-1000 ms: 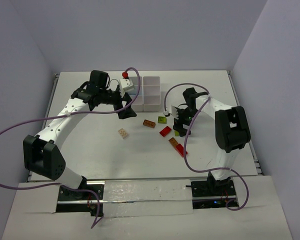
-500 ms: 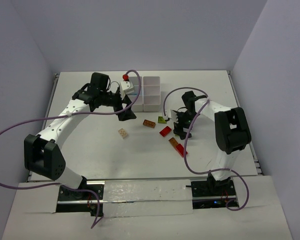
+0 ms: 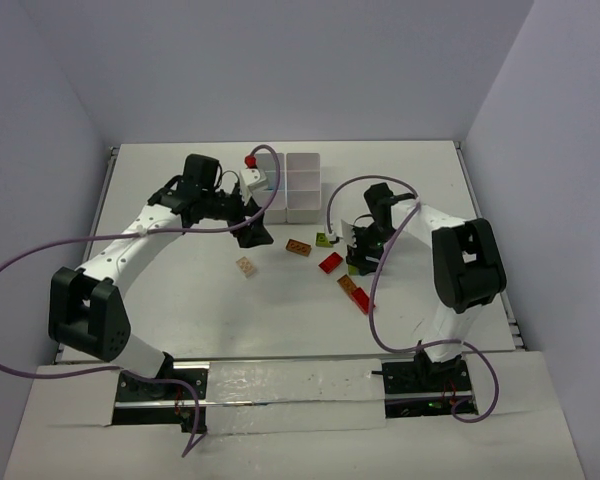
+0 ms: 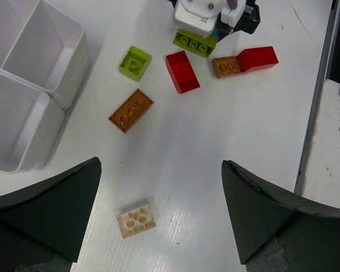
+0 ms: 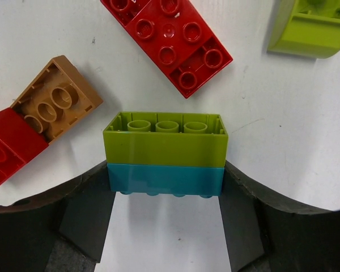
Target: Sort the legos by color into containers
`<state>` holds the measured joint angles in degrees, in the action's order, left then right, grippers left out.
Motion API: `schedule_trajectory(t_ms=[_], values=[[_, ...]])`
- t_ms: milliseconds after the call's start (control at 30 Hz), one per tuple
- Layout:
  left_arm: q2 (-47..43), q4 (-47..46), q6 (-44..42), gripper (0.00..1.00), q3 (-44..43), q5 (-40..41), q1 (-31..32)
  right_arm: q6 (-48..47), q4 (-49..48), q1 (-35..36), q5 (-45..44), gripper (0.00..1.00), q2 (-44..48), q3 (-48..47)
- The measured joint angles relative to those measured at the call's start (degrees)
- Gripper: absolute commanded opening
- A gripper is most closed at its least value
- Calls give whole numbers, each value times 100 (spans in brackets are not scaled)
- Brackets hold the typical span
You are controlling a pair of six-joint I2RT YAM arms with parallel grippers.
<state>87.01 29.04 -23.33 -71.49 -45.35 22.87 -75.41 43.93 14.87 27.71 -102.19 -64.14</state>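
Right fingers [image 5: 82, 209] flanking lime-cyan brick [image 5: 165, 148], touching

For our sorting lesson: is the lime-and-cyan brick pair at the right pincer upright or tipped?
Tipped: the lime-and-cyan pair is on its side, lime's hollow underside showing, cyan's studs pointing sideways.

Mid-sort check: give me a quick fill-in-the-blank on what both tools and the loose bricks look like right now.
1. The right tool grips a lime plastic brick stacked on a ___ one.
2. The left tool stands wide ___ above a small tan studded brick.
3. The left wrist view shows ___ red plastic bricks.

Missing words: cyan; open; two.
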Motion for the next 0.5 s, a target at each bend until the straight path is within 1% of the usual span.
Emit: schedule_trajectory(t_ms=[67,267,400,500], values=[[-36,-74,104,96,125,19,0,49,-15,0,24,49,57,0],[-156,-444,844,91,407,166,-1,395,-34,0,248,43,526,-2],[-267,-626,1737,88,507,181,-6,895,-46,0,531,38,1002,-87],[-260,-670,2520,90,495,180,-7,1536,-163,46,699,36,1405,-265]])
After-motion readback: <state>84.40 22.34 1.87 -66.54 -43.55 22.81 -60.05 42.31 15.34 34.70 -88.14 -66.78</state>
